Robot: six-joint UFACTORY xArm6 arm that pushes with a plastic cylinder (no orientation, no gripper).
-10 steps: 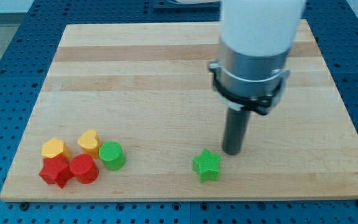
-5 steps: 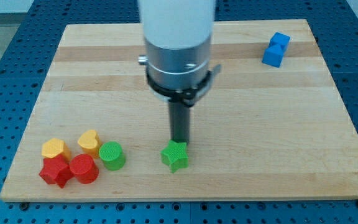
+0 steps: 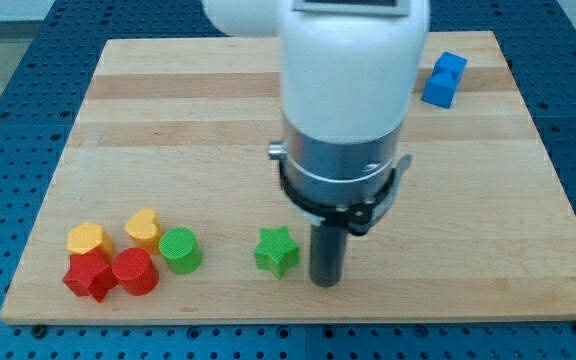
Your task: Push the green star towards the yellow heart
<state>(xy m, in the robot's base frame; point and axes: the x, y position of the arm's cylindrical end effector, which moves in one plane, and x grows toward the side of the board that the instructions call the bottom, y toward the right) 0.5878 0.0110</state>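
The green star [image 3: 276,250] lies near the board's bottom edge, at the middle. The yellow heart [image 3: 144,228] lies at the bottom left. My tip [image 3: 325,282] is just right of the green star, slightly lower, with a small gap between them. A green cylinder [image 3: 180,249] lies between the star and the heart.
A yellow hexagon-like block [image 3: 89,240], a red star [image 3: 89,276] and a red cylinder [image 3: 135,271] cluster with the heart at the bottom left. A blue block [image 3: 444,79] lies at the top right. The wooden board [image 3: 168,120] ends close below the blocks.
The green star has slid left along the bottom, from right of centre to the middle. My tip moved from above the star round to its right side.
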